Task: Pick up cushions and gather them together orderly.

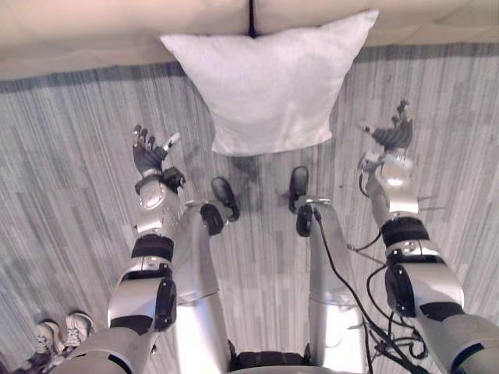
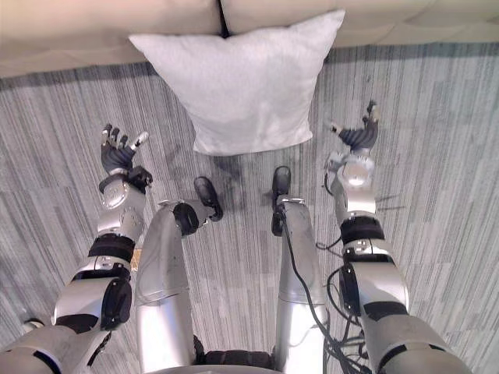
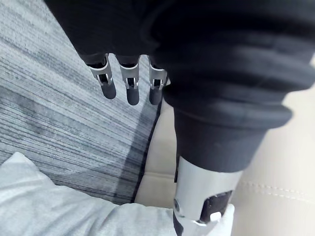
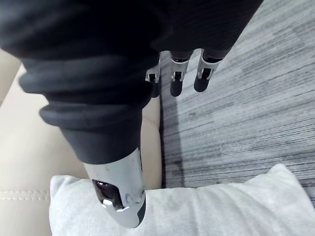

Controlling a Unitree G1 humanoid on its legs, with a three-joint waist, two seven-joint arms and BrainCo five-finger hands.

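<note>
A white square cushion (image 1: 269,82) leans on the grey striped floor against the front of a beige sofa (image 1: 93,31), one edge facing toward me. My left hand (image 1: 148,152) hovers to the cushion's left, palm down with relaxed fingers, apart from the cushion. My right hand (image 1: 394,132) hovers to its right, also open and empty. The cushion's edge (image 3: 59,211) shows past the left hand's fingers (image 3: 128,86). In the right wrist view the cushion (image 4: 216,206) lies beyond that hand's thumb (image 4: 120,189).
The sofa's base (image 2: 405,23) runs along the far edge of the floor. A person's white shoes (image 1: 62,331) stand at the lower left. Grey striped carpet (image 1: 62,179) spreads on both sides of the cushion.
</note>
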